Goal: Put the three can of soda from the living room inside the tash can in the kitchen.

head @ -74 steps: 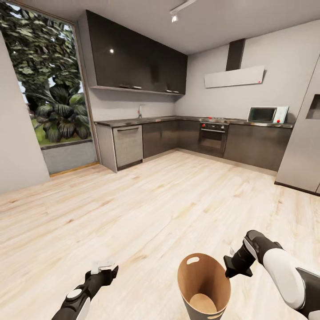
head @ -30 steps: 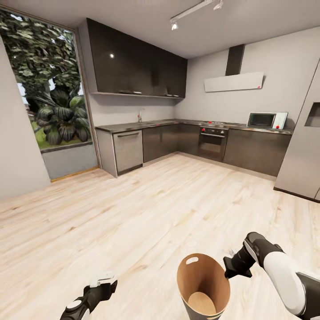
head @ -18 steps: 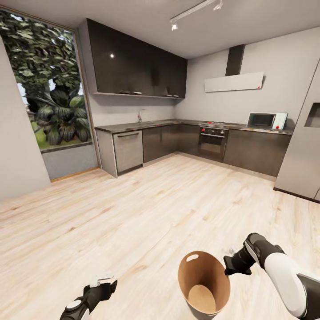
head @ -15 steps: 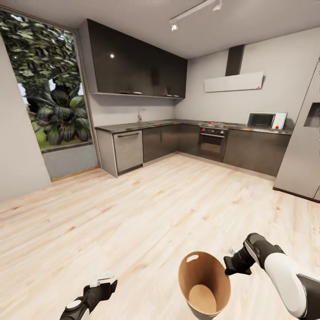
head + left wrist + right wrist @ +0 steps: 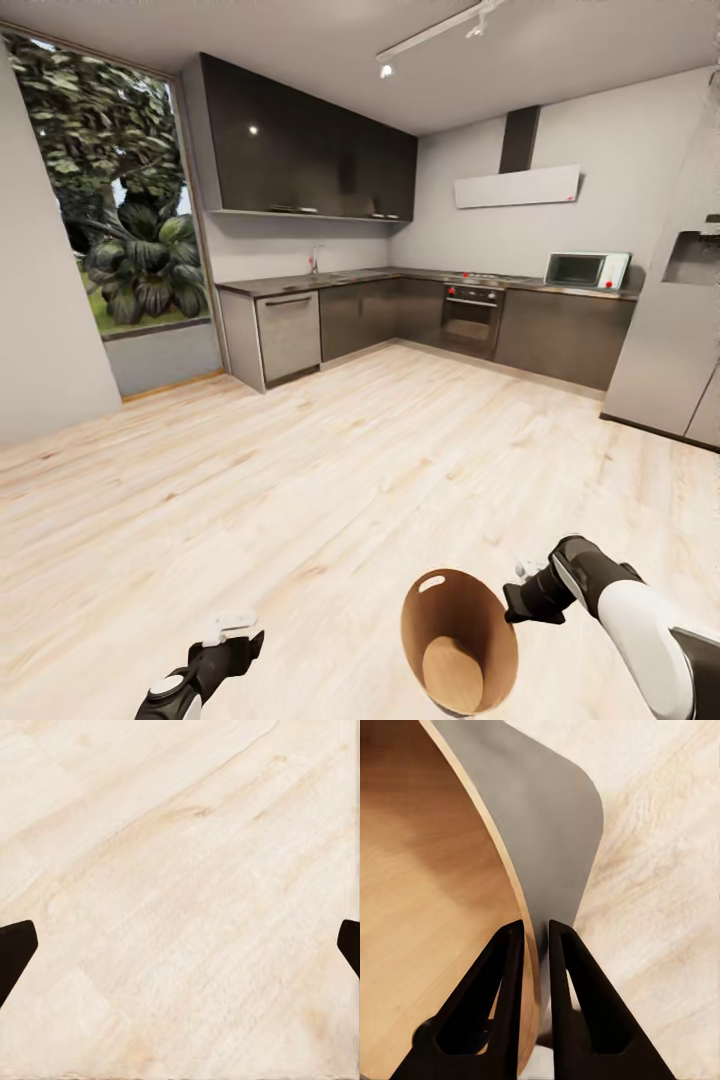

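Scanning from the left of the head view, we find the left gripper (image 5: 232,632) low over the wood floor (image 5: 300,480); in the left wrist view its dark fingertips (image 5: 15,954) sit at opposite edges of the picture, so the fingers are spread wide with bare planks between them and no load carried. Further right, the tash can (image 5: 459,640) is tipped so that its mouth faces the head camera, with the oval handle hole at the far rim and the round base visible inside; we see no cans of soda in it or elsewhere in these pictures. At the right, the right gripper (image 5: 524,592) meets the bin's rim. The right wrist view supplies what the head view cannot resolve: the two fingers (image 5: 502,982) are narrowed onto the thin wall (image 5: 547,832), one on the tan inside face and one on the grey outside, pinching the rim. We judge this rim pinch lets one arm carry the bin, which explains its tilt. Beyond lie the dark cabinets (image 5: 300,135), oven (image 5: 470,318), microwave (image 5: 585,268) and fridge (image 5: 670,330), placing the bin in the kitchen.
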